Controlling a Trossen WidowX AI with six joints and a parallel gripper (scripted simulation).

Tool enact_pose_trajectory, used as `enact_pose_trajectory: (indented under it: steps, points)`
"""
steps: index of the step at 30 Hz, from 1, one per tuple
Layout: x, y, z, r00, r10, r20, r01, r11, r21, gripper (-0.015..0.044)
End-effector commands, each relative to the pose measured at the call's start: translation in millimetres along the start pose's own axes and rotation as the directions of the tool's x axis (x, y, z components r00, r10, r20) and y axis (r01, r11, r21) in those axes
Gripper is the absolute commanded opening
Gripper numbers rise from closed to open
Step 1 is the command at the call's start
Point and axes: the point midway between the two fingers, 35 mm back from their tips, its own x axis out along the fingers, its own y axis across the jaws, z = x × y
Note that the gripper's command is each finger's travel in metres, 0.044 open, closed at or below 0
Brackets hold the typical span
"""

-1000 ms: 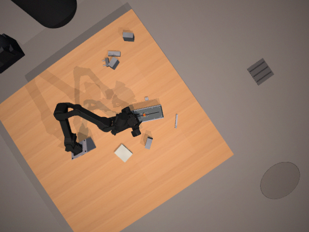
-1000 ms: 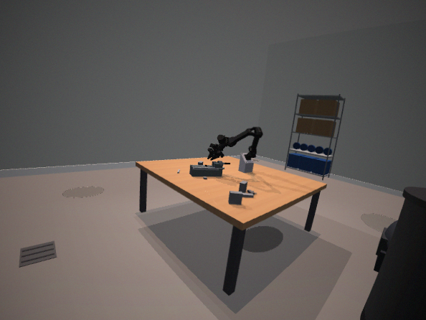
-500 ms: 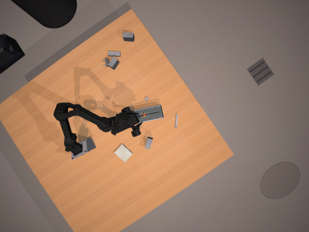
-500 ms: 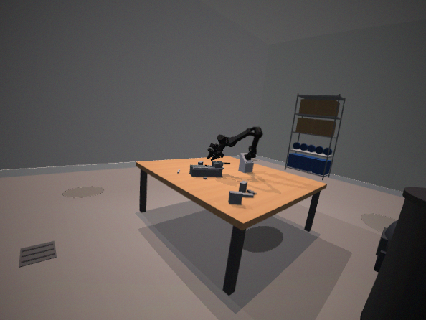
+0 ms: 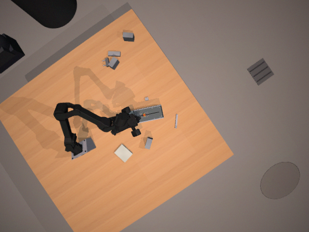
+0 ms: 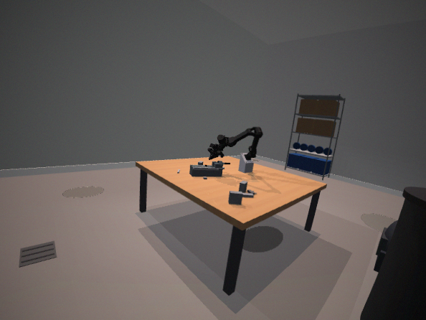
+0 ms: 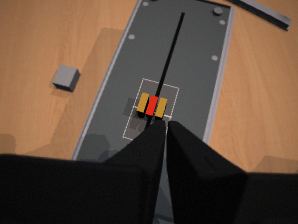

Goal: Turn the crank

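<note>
From the wrist camera I have the machine's long grey bed beneath my gripper. The fingers are together, tips nearly meeting, with nothing clamped in them. They hang above the machine, and the exterior view shows a gap between them and its top.

The red pointer sits on the bed by the dark slot, between two brass zero marks. The three look close to level in my wrist view, though at this slant I can't tell whether they line up exactly. A thin pale outline surrounds them on the bed.

From above, my arm hides the near end of the machine; I can't make out the crank's handle clearly, but the closed fingers aren't gripping it.

On the wooden table, a small grey cube lies near one long side of the bed, and a slim grey bar lies beyond its far end. On the other long side I see a grey block, with a pale square plate farther toward the arm's base.
</note>
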Motion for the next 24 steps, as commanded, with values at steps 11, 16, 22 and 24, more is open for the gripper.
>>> enact_pose_trajectory:
  steps: [11,16,22,24]
  points:
    - [0.0,0.0,0.0,1.000,0.000,0.000,0.000,1.000,0.000,0.0000]
    - [0.0,0.0,0.0,1.000,0.000,0.000,0.000,1.000,0.000,0.0105]
    - [0.0,0.0,0.0,1.000,0.000,0.000,0.000,1.000,0.000,0.0263]
    - [0.0,0.0,0.0,1.000,0.000,0.000,0.000,1.000,0.000,0.0315]
